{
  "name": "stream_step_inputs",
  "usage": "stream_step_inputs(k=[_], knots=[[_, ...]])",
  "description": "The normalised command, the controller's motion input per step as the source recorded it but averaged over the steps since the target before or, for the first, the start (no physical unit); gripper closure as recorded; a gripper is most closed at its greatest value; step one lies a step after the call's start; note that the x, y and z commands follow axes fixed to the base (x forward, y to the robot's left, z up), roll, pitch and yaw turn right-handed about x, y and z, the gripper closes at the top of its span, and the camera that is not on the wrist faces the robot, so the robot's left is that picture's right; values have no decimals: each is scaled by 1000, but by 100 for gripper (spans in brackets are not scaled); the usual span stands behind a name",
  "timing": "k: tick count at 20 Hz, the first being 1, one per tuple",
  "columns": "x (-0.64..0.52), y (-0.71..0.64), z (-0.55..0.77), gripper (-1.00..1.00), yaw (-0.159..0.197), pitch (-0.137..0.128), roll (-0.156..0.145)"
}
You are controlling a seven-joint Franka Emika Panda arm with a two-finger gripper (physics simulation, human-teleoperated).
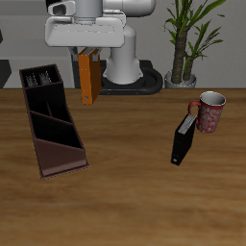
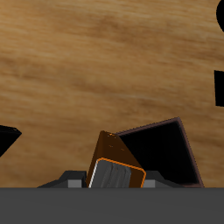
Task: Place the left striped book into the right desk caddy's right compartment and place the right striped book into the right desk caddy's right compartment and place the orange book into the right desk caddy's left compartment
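Observation:
My gripper (image 1: 89, 56) is shut on the orange book (image 1: 89, 79) and holds it upright above the table, beside the far end of the right desk caddy (image 1: 36, 144). The caddy is a long maroon box with a black inside. Striped books (image 1: 43, 77) stand in its squarish full-height end section. The longer sloped section (image 1: 60, 135) looks empty. In the wrist view the orange book (image 2: 108, 161) hangs from the gripper (image 2: 110, 182), with a black-lined opening of the caddy (image 2: 163, 154) just beside it; I cannot tell which section it is.
A plain black book (image 1: 182, 140) stands in front of a red patterned mug (image 1: 209, 111) on the other side of the table. A potted plant (image 1: 184, 38) and the robot's base (image 1: 125, 67) stand at the back.

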Motion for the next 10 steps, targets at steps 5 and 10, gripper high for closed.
stream_step_inputs(k=[5, 10], knots=[[-22, -529, 39, 100, 102, 11, -67], [2, -365, -19, 100, 75, 4, -44]])
